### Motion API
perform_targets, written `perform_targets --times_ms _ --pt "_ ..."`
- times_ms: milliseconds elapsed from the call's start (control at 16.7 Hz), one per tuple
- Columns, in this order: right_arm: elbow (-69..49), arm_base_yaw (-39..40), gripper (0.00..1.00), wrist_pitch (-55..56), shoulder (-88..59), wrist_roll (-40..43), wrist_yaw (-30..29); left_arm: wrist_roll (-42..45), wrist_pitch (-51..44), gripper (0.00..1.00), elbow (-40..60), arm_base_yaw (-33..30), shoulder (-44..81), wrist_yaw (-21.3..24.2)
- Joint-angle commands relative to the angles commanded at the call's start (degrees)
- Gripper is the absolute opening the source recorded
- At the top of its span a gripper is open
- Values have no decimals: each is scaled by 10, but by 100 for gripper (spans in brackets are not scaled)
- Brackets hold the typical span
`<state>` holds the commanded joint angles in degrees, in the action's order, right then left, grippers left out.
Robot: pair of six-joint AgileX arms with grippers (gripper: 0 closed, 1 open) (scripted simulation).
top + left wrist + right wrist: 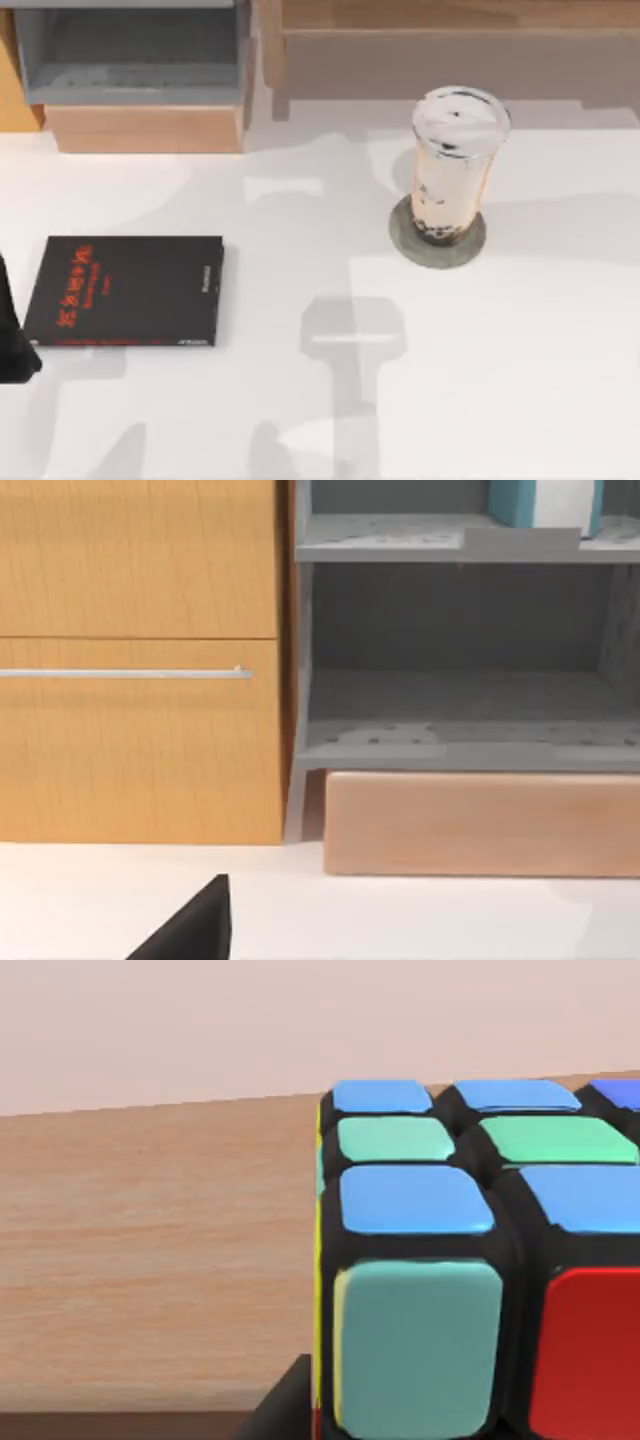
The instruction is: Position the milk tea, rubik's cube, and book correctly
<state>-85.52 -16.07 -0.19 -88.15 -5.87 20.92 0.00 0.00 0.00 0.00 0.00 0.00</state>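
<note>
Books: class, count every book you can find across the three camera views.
2. One black book lies flat on the table's left; one light-blue book stands on the upper grey shelf. Others may be hidden.

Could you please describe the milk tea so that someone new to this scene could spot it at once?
Look at the white table, right of centre near the wooden back edge. There the milk tea stands upright on a flat grey coaster. It is the tall clear cup, unlike the flat black book at the left.
</note>
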Motion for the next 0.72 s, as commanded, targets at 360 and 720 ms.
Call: perform_targets --times_ms 360,720 --pt "26 -53 0 63 -6 49 -10 0 0 100 0 0 0 0" --pt "-13 -68 0 80 -23 31 -33 0 0 100 0 0 0 0"
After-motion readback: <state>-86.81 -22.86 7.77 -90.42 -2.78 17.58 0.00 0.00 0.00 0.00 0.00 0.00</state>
